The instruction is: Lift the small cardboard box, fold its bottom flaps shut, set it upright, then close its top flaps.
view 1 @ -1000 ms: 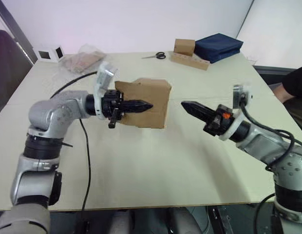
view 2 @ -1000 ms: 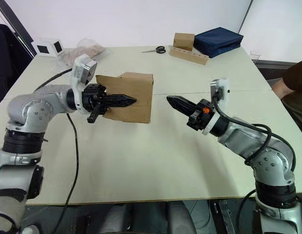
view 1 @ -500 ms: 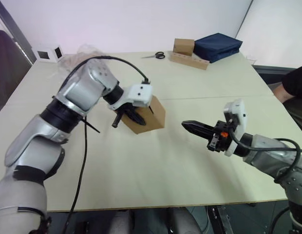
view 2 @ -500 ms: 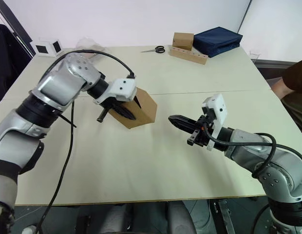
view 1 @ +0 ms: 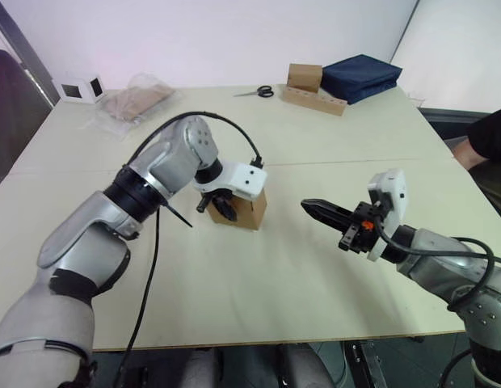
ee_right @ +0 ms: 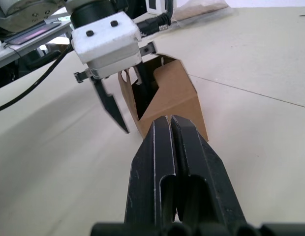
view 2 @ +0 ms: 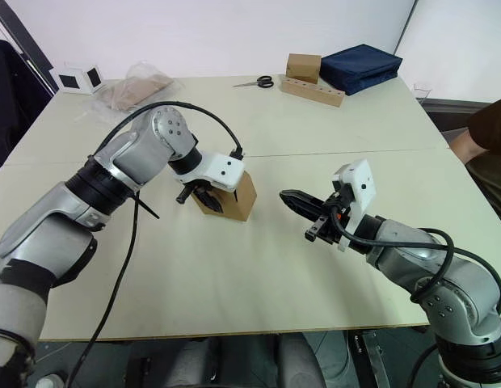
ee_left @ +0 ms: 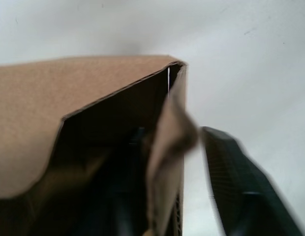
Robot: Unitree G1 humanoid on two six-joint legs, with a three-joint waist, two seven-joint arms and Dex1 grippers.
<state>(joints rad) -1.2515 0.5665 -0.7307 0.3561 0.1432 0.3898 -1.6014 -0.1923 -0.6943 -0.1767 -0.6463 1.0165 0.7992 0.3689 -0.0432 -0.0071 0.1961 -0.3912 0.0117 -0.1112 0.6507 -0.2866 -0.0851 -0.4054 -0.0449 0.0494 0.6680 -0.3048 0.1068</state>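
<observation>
The small cardboard box (view 1: pixel 249 212) stands on the table (view 1: pixel 258 283) at its middle, with its top open and a flap (ee_left: pixel 167 147) hanging inward. My left gripper (view 1: pixel 218 208) reaches down onto it from above and is open. One finger (ee_right: pixel 112 105) is outside the box's wall and the other (ee_left: pixel 130 196) is inside the box, with the wall loose between them. My right gripper (view 1: pixel 309 206) is shut and empty. It hovers well above the table to the right of the box, pointing at it, a short gap away.
At the table's far side lie scissors (view 1: pixel 258 92), a tan cube (view 1: pixel 305 78) on a perforated cardboard strip (view 1: pixel 315 102) and a navy bag (view 1: pixel 362 76). A clear plastic bag (view 1: pixel 137 99) and a white cube (view 1: pixel 81 87) sit far left. A person's sleeve (view 1: pixel 491 136) shows at right.
My left arm swung the box down from mid-air and turned it to stand on the table, then the left jaws opened. My right gripper dropped lower and stayed shut.
</observation>
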